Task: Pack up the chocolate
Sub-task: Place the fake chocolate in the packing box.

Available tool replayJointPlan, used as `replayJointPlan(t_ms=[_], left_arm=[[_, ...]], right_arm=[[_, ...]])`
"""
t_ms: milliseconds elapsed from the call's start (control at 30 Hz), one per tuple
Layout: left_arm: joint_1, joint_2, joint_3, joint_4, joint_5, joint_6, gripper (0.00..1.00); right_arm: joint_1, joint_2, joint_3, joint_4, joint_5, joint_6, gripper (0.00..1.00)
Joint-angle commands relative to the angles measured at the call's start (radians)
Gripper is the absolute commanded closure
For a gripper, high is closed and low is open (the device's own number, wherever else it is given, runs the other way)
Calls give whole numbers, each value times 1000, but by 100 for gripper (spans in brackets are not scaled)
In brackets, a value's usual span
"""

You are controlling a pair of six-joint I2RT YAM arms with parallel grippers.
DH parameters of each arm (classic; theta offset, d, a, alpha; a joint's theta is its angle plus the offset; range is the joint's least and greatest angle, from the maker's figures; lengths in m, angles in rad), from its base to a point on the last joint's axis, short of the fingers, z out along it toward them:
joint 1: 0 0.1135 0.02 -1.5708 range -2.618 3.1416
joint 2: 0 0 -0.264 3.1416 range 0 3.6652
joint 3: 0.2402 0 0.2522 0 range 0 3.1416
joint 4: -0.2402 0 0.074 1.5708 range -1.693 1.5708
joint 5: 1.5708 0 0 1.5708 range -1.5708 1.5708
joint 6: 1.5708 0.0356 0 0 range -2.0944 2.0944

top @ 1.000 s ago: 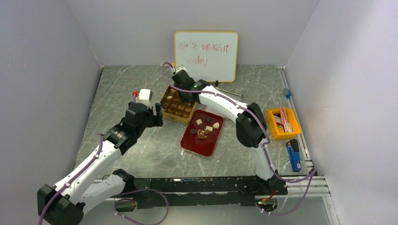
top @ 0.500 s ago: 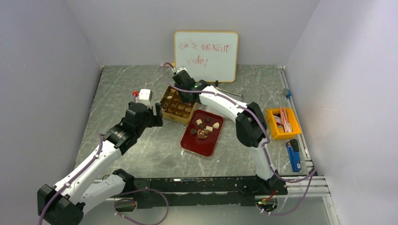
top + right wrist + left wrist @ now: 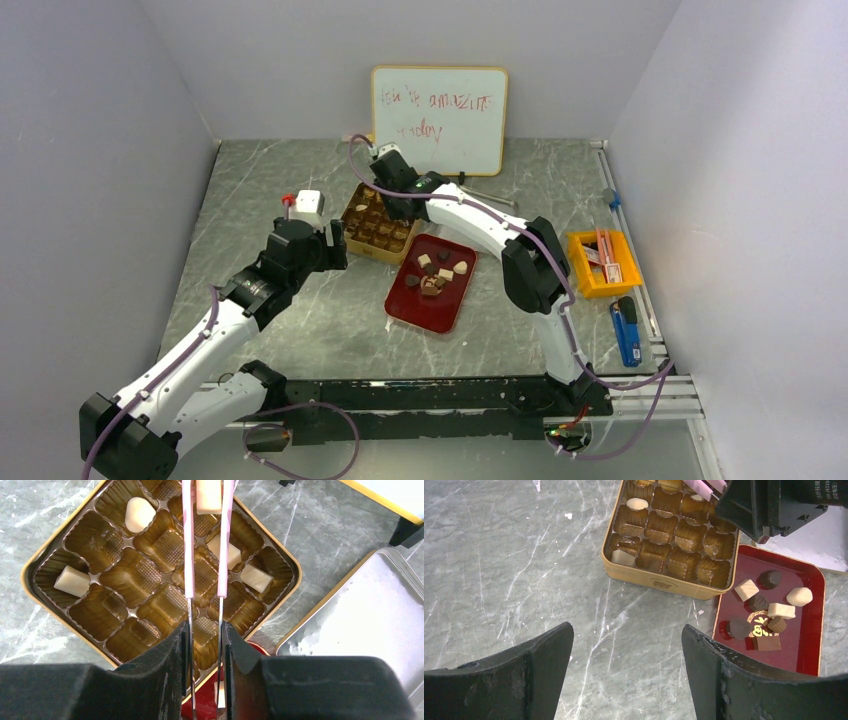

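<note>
While the right gripper [image 3: 205,630] pinched pink tweezers [image 3: 188,555] holding a cream chocolate [image 3: 208,495] over the tin [image 3: 654,581] toward the bench's [image 3: 250,180] far edge, the left gripper [image 3: 624,640] hung spread; next, I judged, came lowering it into an empty cup [image 3: 95,535].

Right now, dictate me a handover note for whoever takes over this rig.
Left gripper: open, empty, over the table beside the tin.
Right gripper: shut on the pink tweezers, which pinch a cream piece above the tin.
Done: four cream pieces sit in tin compartments.
Left: seat the held piece, then move about eight loose pieces from the red tray; most compartments are empty.
</note>
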Motion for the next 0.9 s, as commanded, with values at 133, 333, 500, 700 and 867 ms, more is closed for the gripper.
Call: replayJointPlan(t_ms=[133, 333, 500, 700, 867], left_arm=[[-4, -13, 3, 25, 9, -10, 16], [-3, -21, 3, 21, 8, -13, 16], [-4, -26, 3, 16, 8, -14, 16], [-4, -27, 4, 12, 10, -16, 16], [-4, -30, 6, 10, 9, -16, 17]], right_arm=[[-5, -46, -1, 50, -11, -14, 70], [-4, -53, -4, 49, -14, -13, 68], [-5, -61, -12, 53, -14, -11, 68], [-4, -69, -19, 59, -16, -10, 67], [-5, -78, -30, 66, -13, -6, 67]])
